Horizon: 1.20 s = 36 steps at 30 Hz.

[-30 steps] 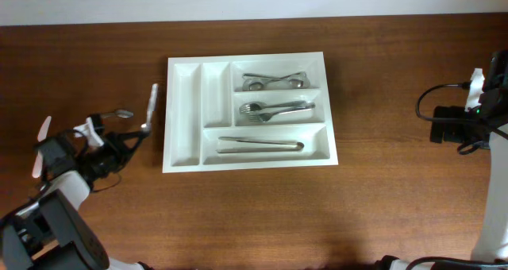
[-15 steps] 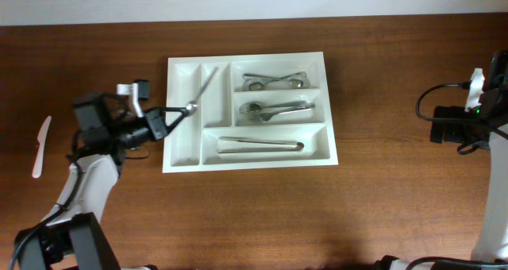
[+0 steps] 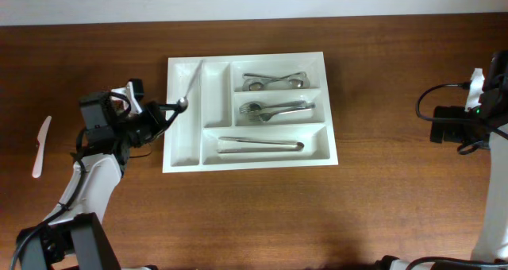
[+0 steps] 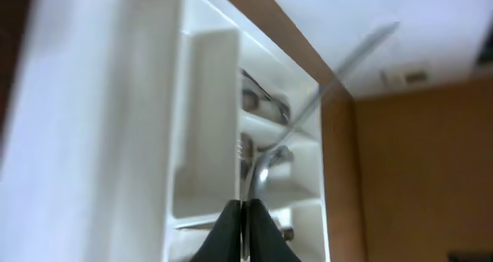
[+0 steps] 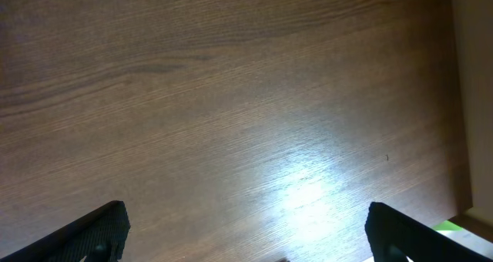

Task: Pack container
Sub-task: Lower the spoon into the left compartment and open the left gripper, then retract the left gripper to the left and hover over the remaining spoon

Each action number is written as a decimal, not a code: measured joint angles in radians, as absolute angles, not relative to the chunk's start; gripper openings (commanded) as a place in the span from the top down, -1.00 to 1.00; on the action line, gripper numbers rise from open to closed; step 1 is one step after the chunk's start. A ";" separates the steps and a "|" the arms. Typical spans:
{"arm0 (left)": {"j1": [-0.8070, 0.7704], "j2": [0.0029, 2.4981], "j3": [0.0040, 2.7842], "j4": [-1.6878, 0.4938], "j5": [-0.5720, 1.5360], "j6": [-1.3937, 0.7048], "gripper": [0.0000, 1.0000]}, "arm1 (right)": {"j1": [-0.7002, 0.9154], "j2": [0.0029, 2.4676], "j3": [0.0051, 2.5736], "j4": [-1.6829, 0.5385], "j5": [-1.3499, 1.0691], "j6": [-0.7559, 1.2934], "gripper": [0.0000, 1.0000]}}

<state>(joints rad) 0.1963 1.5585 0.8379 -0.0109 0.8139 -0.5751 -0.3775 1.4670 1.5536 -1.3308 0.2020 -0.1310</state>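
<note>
The container (image 3: 184, 147) is a large white cutlery tray in the middle of the table, and it fills the left wrist view (image 4: 154, 139). My left gripper (image 3: 164, 112) is at the tray's left edge, shut on a thin silver metal utensil (image 3: 191, 81). The utensil slants up over the leftmost narrow upright compartment. In the left wrist view the shut fingers (image 4: 245, 220) pinch one end of the utensil (image 4: 308, 112). My right gripper (image 3: 441, 124) is far to the right, open and empty above bare wood (image 5: 246, 223).
Spoons (image 3: 274, 81), forks (image 3: 276, 109) and a long metal piece (image 3: 260, 144) lie in the three horizontal compartments. A white plastic knife (image 3: 40, 147) lies on the table at the far left. Cables hang by the right arm.
My left arm swung from the table's left side to the tray, carrying the metal utensil. In the last half second the utensil shifted left over the narrow compartments. The right arm has not moved.
</note>
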 measured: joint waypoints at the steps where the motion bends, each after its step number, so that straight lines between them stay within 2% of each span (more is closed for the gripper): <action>1: 0.196 1.559 0.838 -0.012 0.796 -0.601 0.83 | -0.377 1.467 1.554 -1.331 0.202 -0.130 -0.98; 9: 0.194 1.559 0.838 -0.126 0.687 -0.796 0.92 | -0.377 1.467 1.554 -1.331 0.202 -0.130 -0.98; 17: 0.193 1.559 0.838 -0.131 0.645 -0.855 0.90 | -0.377 1.467 1.554 -1.331 0.202 -0.131 -0.98; 19: 0.193 1.559 0.838 -0.131 0.641 -0.858 0.70 | -0.377 1.467 1.554 -1.330 0.202 -0.130 -0.98; 24: 0.192 1.559 0.838 -0.083 0.638 -0.859 -0.47 | -0.377 1.467 1.554 -1.330 0.202 -0.130 -0.98; 26: 0.192 1.559 0.839 -0.015 0.639 -0.852 -0.86 | -0.377 1.467 1.554 -1.330 0.202 -0.130 -0.98; 29: 0.197 1.559 0.842 0.086 0.646 -0.835 -1.00 | -0.377 1.467 1.554 -1.330 0.202 -0.131 -0.98; 31: 0.212 1.559 0.844 0.115 0.646 -0.830 -0.99 | -0.377 1.467 1.554 -1.331 0.202 -0.131 -0.98; 36: 0.312 1.559 0.848 -0.011 0.583 -0.886 -0.99 | -0.377 1.467 1.554 -1.331 0.202 -0.131 -0.98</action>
